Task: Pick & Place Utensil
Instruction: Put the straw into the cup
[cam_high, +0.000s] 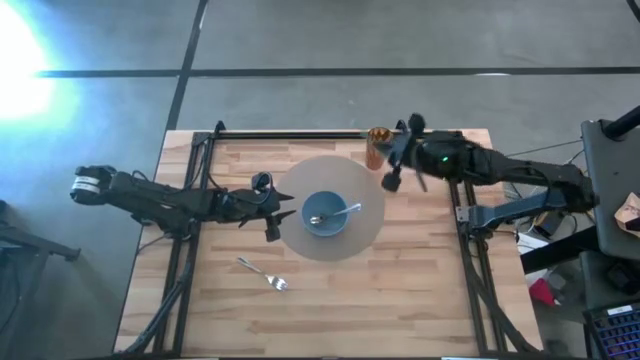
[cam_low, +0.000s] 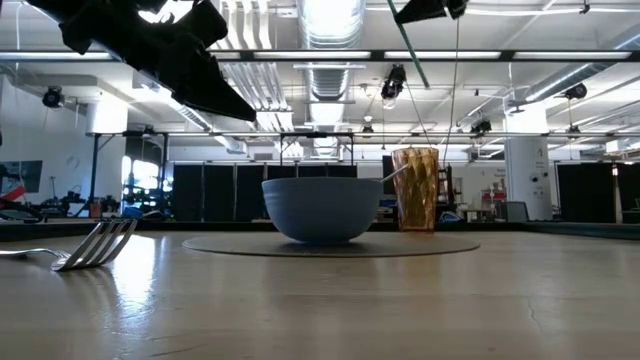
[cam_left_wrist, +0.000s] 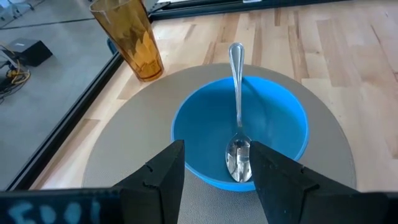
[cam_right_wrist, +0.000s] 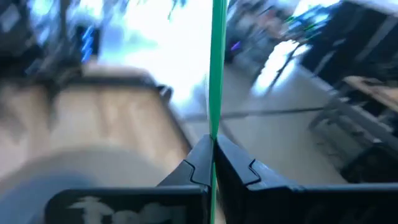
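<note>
Spoon (cam_left_wrist: 238, 112): lay in the blue bowl (cam_high: 326, 213), its scoop down on the inside near the rim, its handle leaning up over the right edge toward the glass.
Bowl: sat at the middle of a round grey mat (cam_high: 300, 190) on the wooden desk (cam_high: 400, 290).
Left gripper (cam_high: 277, 214): hung just beside the bowl on the left arm's side, above the mat's edge, pointed at the bowl; its jaws stood spread and held nothing, the spoon's scoop showing between them in the left wrist view.
Right gripper (cam_high: 391, 181): hung over the desk's far right part, just beside the glass and clear of the mat; its jaws were pressed together around a thin green line (cam_right_wrist: 217, 68) that ran up between them in the right wrist view. What that line was could not be told.
Glass (cam_high: 378, 147): amber, upright, at the far edge of the mat, near the desk's back rail.
Fork (cam_high: 265, 273): lay flat on the bare wood at the near left, well apart from the bowl and both grippers, tines toward the right and slightly toward the desk's near edge.
</note>
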